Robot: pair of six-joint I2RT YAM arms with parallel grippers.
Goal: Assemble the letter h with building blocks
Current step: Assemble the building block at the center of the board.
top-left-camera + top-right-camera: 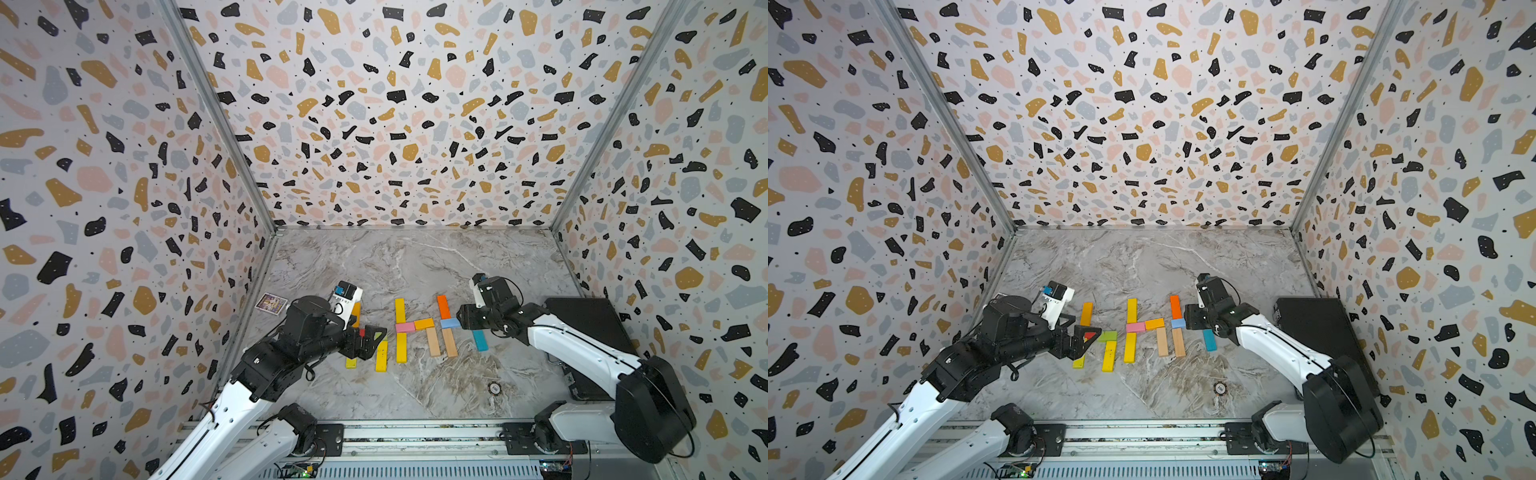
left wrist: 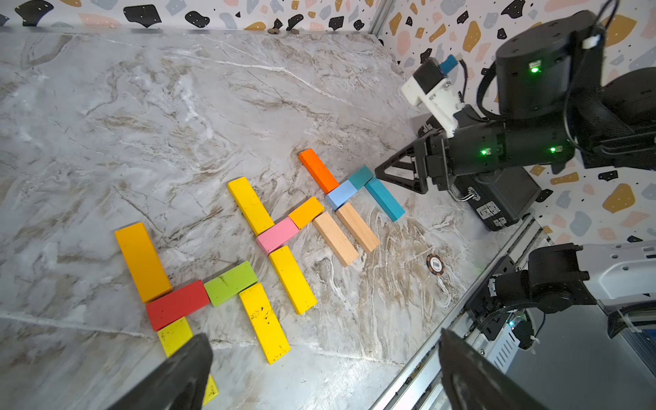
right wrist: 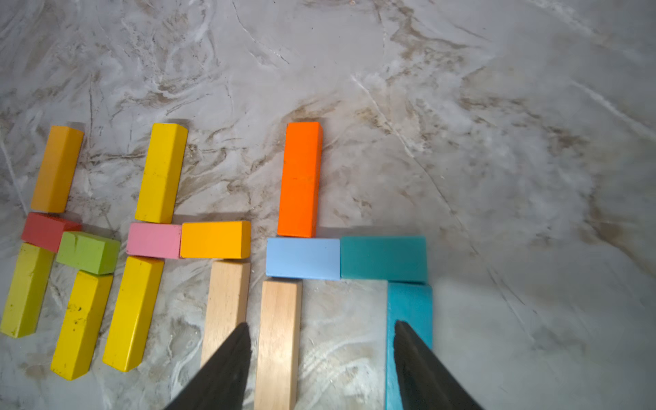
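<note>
**Marble worktop (image 1: 415, 266): rightmost h exposed to a knock**

Speckled walls enclose it. The blocks (image 2: 277, 234) lie flat in a row as three h shapes. The right claw (image 3: 319, 323) stands open and empty, close over the rightmost letter. Its fingers are above the tan bars (image 3: 280, 319) and the long teal bar (image 3: 408, 305). The left claw (image 2: 323, 335), wide open and empty, hovers over the leftmost letter. Risk, as judged: nothing pins the bars, so a sideways or dragging withdrawal by either claw could nudge them and open the joints.

High overhead in both top views, looking down on the whole bench (image 1: 415, 266) (image 1: 1142, 266); close and low from each wrist, sharing the building blocks (image 2: 248, 206) (image 3: 300, 177).
</note>
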